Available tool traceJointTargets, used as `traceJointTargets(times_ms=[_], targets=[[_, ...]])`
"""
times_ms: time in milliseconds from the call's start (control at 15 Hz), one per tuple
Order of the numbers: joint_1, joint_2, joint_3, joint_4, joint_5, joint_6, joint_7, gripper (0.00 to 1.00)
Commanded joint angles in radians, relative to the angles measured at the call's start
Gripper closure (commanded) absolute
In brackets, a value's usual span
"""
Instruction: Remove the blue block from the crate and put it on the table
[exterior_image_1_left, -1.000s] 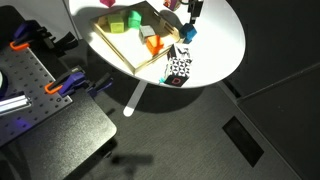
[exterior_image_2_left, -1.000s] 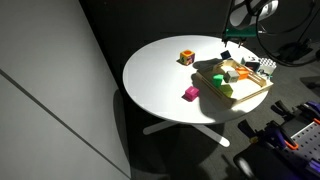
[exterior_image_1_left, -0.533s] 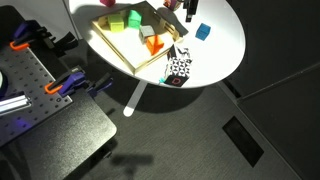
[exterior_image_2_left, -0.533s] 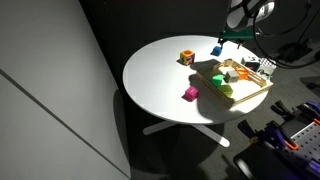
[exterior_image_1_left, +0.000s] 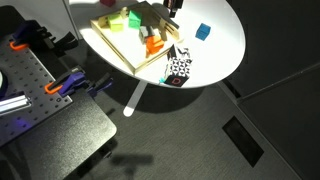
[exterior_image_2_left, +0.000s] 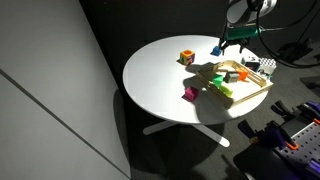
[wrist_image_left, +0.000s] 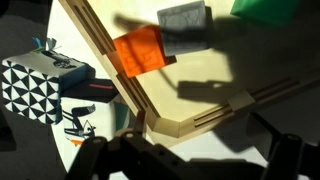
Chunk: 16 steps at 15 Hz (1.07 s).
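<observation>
The cube-shaped blue block (exterior_image_1_left: 203, 31) sits on the smooth white surface (exterior_image_1_left: 222, 52), near the light-wood crate (exterior_image_1_left: 113, 44). The claw (wrist_image_left: 190, 165) gapes, empty.

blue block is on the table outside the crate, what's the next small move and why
Probably just raise the claw clear and stop: the blue block sits on the table, apart from the crate, and the wrist view shows the claw open above the crate's corner, holding nothing.

Bare table (exterior_image_1_left: 226, 50) around blue block (exterior_image_1_left: 203, 31), patterned cube (exterior_image_1_left: 178, 68) at crate (exterior_image_1_left: 115, 42) corner
</observation>
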<state>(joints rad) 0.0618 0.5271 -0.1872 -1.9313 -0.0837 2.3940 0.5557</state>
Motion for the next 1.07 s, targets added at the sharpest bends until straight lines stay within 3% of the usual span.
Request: traceJointTargets(times_ms=[0,267,667,1000], targets=[[0.001,-0.110,0.011,-0.086,-0.012,-0.101,-0.069,0.00],[-0.013,-0.211,0.034,-0.167,-0.018,-0.148,-0.158,0.00],[-0.027,-0.375,0.066,-0.317,-0.021,-0.099,-0.279,0.00],[-0.037,-0.500,0.086,-0.418,-0.017,-0.033,-0.286,0.00]])
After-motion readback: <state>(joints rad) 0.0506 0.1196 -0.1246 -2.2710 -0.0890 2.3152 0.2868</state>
